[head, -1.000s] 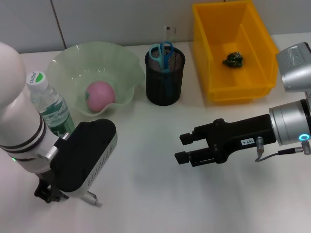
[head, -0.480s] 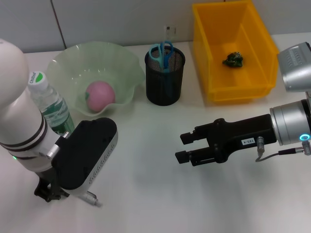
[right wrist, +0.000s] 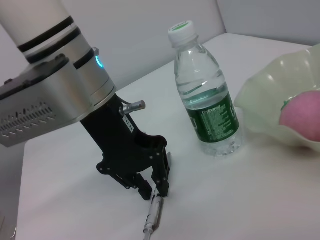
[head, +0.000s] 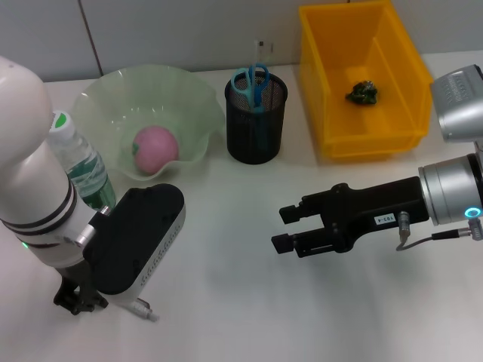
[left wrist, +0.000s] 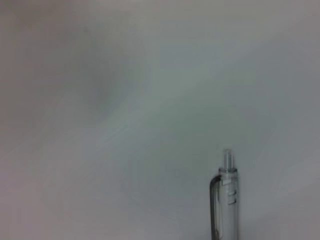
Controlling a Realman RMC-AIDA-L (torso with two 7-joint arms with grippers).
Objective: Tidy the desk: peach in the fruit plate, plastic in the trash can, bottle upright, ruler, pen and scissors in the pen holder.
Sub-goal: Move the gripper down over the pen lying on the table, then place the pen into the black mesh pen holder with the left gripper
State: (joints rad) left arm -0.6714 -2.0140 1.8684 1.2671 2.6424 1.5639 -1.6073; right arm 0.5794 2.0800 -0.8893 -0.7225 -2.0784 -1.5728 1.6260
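Note:
My left gripper (head: 75,298) points down at the table's near left corner, and its fingers (right wrist: 162,186) are closing around the clear pen (right wrist: 154,217), which lies flat on the table (head: 141,308) (left wrist: 223,205). The bottle (head: 79,162) stands upright beside the arm. A pink peach (head: 155,147) lies in the green fruit plate (head: 196,98). Blue scissors (head: 250,81) and a thin clear ruler (head: 260,51) stand in the black mesh pen holder (head: 256,128). Crumpled plastic (head: 363,92) lies in the yellow trash can (head: 332,113). My right gripper (head: 281,228) hovers open at mid-table, holding nothing.
The plate, pen holder and trash can line the back of the white table (head: 226,302). The bottle (right wrist: 210,110) stands a hand's width from my left gripper (right wrist: 154,190), with the plate's rim (right wrist: 260,95) just beyond it.
My left gripper has closed slightly further around the pen. The pen, the right arm and everything else have stayed put.

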